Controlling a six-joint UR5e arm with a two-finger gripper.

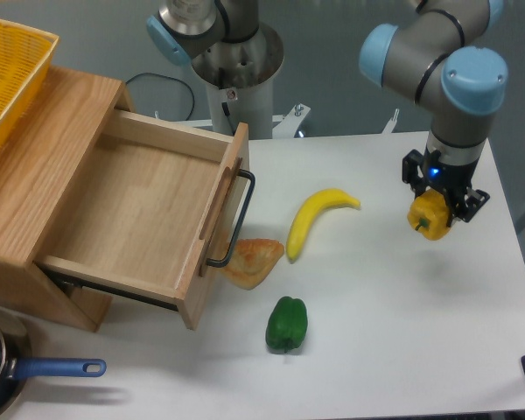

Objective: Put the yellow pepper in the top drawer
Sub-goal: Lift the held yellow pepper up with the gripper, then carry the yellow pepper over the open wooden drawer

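The yellow pepper [430, 216] hangs well above the white table at the right side, held between the black fingers of my gripper [437, 204], which is shut on it. The top drawer [131, 210] stands pulled open at the left, its light-wood box empty and its black bar handle [237, 219] facing the table's middle. The pepper is far to the right of the drawer, with the banana between them.
A yellow banana [314, 219] lies mid-table, a pastry-like wedge [253, 261] sits by the drawer front, and a green pepper [286, 324] lies nearer the front. A yellow mesh basket [7, 74] rests on the cabinet. A blue-handled pan [35, 370] is at bottom left.
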